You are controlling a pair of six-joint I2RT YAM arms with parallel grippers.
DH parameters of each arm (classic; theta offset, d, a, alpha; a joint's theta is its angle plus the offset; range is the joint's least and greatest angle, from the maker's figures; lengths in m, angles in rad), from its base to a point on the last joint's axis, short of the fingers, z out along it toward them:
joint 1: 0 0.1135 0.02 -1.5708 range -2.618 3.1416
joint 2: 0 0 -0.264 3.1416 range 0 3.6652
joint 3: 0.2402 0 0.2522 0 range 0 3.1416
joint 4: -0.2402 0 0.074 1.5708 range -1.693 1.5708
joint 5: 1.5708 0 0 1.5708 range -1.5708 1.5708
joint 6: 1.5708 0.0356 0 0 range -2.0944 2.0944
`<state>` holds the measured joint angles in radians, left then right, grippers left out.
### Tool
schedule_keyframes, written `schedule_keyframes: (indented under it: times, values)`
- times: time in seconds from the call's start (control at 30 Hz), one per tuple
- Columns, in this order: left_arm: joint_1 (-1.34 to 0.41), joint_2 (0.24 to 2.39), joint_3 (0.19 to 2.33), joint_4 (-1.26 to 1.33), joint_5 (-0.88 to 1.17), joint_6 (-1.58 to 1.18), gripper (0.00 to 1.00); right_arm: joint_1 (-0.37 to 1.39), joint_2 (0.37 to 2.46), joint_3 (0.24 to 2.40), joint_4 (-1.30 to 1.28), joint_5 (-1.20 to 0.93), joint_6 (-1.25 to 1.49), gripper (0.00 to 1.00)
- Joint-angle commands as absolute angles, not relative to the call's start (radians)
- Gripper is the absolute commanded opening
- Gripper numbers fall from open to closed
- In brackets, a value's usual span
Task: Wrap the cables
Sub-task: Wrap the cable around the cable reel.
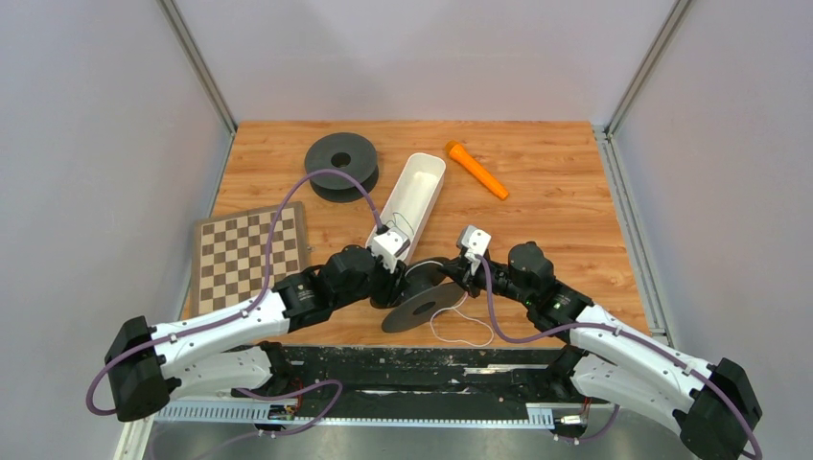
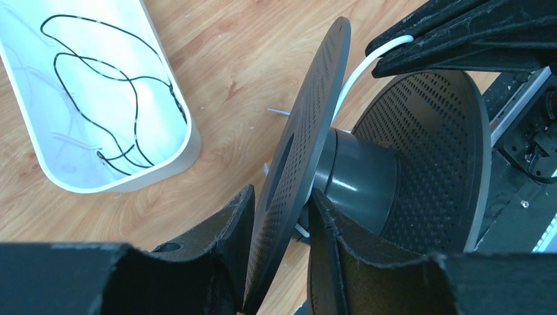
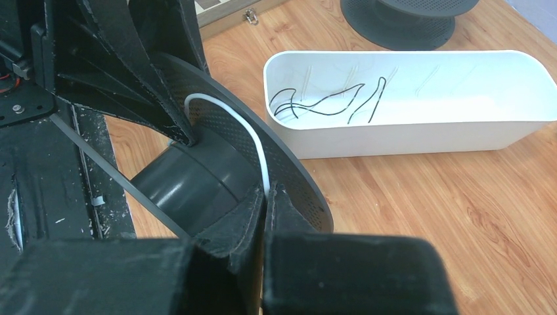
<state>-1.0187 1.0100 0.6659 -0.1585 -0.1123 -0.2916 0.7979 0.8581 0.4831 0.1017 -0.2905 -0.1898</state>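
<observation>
Wood-grain bench (image 1: 556,192), warm orange-brown, seen from above with two white-and-black robot arms reaching in from the near edge. Between them sits a matte black plastic spool (image 1: 422,297), tilted. It has a smooth grey-black round hub and two thin disc flanges dotted with fine perforations.

The left gripper (image 2: 279,197) straddles one flange. Its jaws stand partway apart, the outer finger close against the disc and a thin gap showing on the hub side, so they bracket the flange loosely and do not pinch it.

The right gripper (image 3: 266,193) has its jaws fully closed on the white cable (image 3: 243,131). This smooth, thin cord arcs from the pinched fingertips over the hub to the spot where the left arm's fingers meet the spool. In the overhead view, more of this cable lies in a slack loop on the bench just in front of the spool.

The dark cable (image 2: 131,85), thread-thin and black, lies in loose squiggles on the floor of a glossy white tray (image 1: 422,172). The tray is oblong with rounded ends and sits just beyond the spool.

Further back on the left, a second spool (image 1: 340,165) lies flat on the bench, black and round with a centre hole. An orange tapered object (image 1: 476,170) lies at an angle to the right of the tray. A brown and cream checkerboard (image 1: 251,254) rests near the left edge of the bench.
</observation>
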Motion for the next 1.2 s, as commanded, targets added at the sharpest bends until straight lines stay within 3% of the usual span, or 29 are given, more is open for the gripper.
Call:
schedule_keyframes:
  times: [0.0, 0.17, 0.37, 0.57, 0.77, 0.83, 0.9, 1.17]
  values:
    - [-1.017, 1.008, 0.683, -0.094, -0.107, -0.313, 0.45, 0.801, 0.853, 0.482, 0.098, -0.31, -0.206, 0.0]
    - [-1.017, 1.022, 0.681, -0.088, -0.125, -0.312, 0.43, 0.801, 0.849, 0.481, 0.098, -0.311, -0.205, 0.0]
    - [-1.017, 1.047, 0.681, -0.09, -0.138, -0.313, 0.35, 0.801, 0.844, 0.479, 0.098, -0.307, -0.202, 0.0]
    - [-1.018, 1.038, 0.666, -0.101, -0.16, -0.313, 0.21, 0.802, 0.847, 0.467, 0.098, -0.287, -0.194, 0.02]
    - [-1.017, 1.037, 0.672, -0.112, -0.143, -0.3, 0.0, 0.801, 0.842, 0.469, 0.098, -0.286, -0.191, 0.03]
    - [-1.017, 1.039, 0.677, -0.119, -0.128, -0.302, 0.0, 0.801, 0.842, 0.471, 0.098, -0.296, -0.187, 0.04]
    - [-1.017, 1.043, 0.689, -0.136, -0.113, -0.308, 0.0, 0.802, 0.844, 0.473, 0.098, -0.303, -0.173, 0.09]
    - [-1.018, 0.961, 0.743, -0.271, -0.216, -0.325, 0.0, 0.802, 0.703, 0.553, 0.031, -0.199, 0.12, 0.46]
